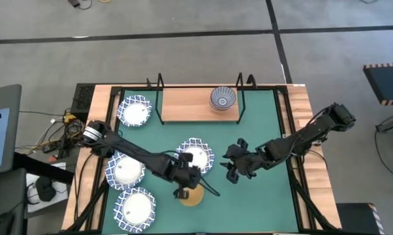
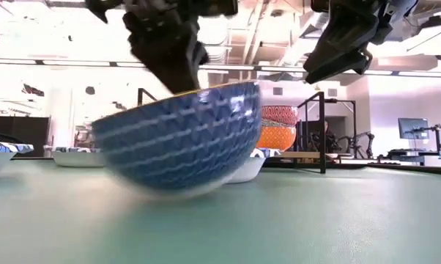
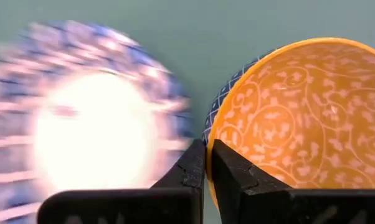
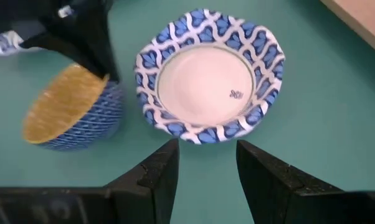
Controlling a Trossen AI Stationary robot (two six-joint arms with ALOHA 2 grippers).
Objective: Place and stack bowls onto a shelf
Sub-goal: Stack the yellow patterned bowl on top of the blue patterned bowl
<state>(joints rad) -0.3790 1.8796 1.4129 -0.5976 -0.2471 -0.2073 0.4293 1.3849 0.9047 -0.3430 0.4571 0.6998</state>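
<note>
My left gripper (image 1: 183,189) is shut on a small bowl (image 1: 192,196), orange-yellow inside and blue-patterned outside, at the near middle of the green mat (image 1: 262,130). The bowl also shows in the low view (image 2: 176,136) and the right wrist view (image 4: 69,112). Just beyond it a large white bowl (image 1: 195,155) with a blue lattice rim rests on its base. To that bowl's right, my right gripper (image 4: 206,155) hovers open above the mat. The light-wood shelf (image 1: 190,104) stands at the far edge with a stack of two small bowls (image 1: 221,98) on it. My left gripper pinches the small bowl's rim (image 3: 207,134), with one finger (image 3: 231,174) inside the bowl and the other (image 3: 189,171) outside. The fingers slant down from above, from the table's left. The bowl hangs tilted (image 2: 228,92); I cannot tell whether its base is clear of the mat.
Three more large white bowls with lattice rims sit along the table's left side (image 1: 134,111), (image 1: 126,171), (image 1: 136,205). Black wire supports (image 1: 241,98) stand at the shelf's ends. Open mat lies on the right half, under and beyond my right arm.
</note>
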